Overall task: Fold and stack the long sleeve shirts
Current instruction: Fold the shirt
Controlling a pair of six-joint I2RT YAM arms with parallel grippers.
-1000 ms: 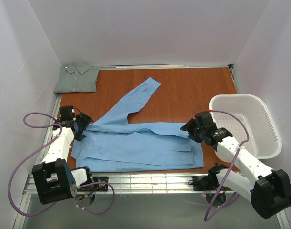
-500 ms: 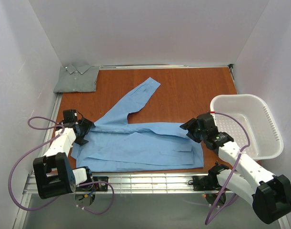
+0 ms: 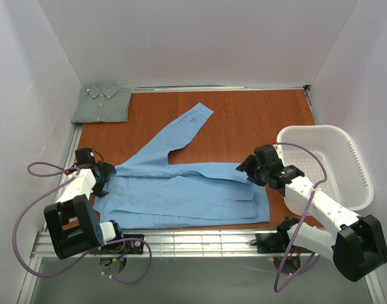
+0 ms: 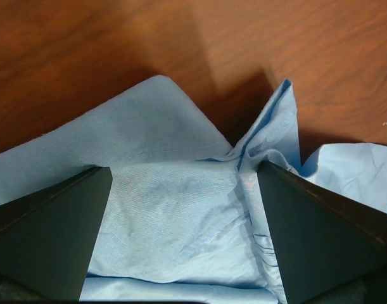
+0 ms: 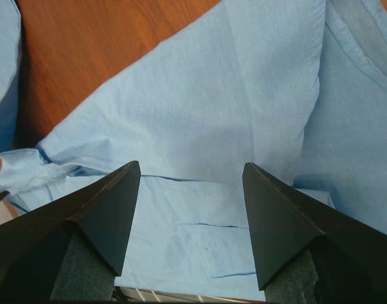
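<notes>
A light blue long sleeve shirt lies spread flat across the middle of the table, one sleeve reaching toward the back. A grey-green shirt sits folded in the back left corner. My left gripper is low at the blue shirt's left edge. In the left wrist view its jaws stand wide open with the blue cloth lying between them. My right gripper hovers at the shirt's right end. It is open above flat blue cloth.
A white plastic laundry basket stands at the right edge, close beside my right arm. The brown table is walled in white on three sides. A metal rail runs along the near edge.
My left gripper has slid a little left and nearer, down onto the shirt's left edge. My right gripper has edged slightly left over the shirt. Both jaws stay open.
</notes>
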